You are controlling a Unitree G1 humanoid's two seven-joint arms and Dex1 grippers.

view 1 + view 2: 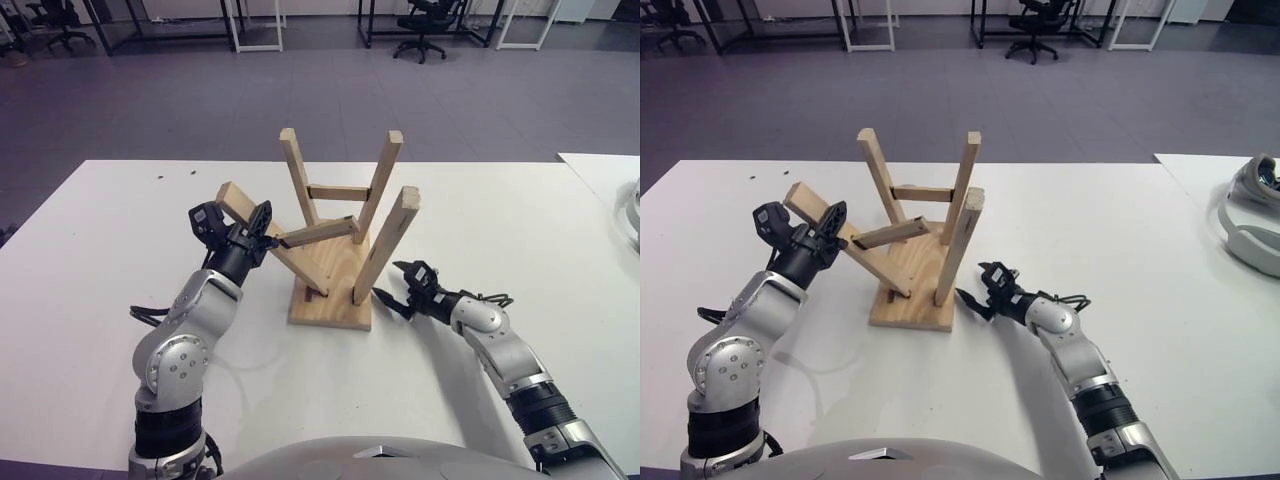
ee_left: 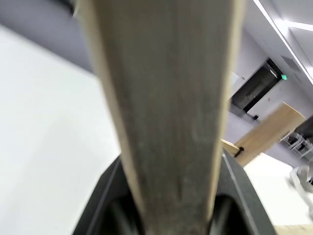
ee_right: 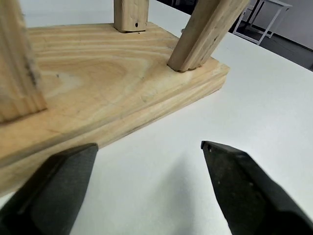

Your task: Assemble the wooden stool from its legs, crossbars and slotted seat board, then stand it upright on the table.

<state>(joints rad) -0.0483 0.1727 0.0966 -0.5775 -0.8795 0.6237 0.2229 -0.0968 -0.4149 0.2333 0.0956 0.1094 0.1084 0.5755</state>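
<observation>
- The left gripper (image 1: 252, 236) clamps the slanted leg (image 1: 236, 204), likely to steer its far end into the seat (image 1: 335, 312).
- The right gripper (image 1: 391, 286), spread, sits just short of the seat's edge, probably to brace it.

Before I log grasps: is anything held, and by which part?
Left gripper clamps the tilted leg near its free end; right gripper holds nothing.

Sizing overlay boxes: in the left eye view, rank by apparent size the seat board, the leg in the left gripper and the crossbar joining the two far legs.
1. seat board, largest, though partly covered.
2. leg held in the left gripper.
3. crossbar, clearly smallest.
</observation>
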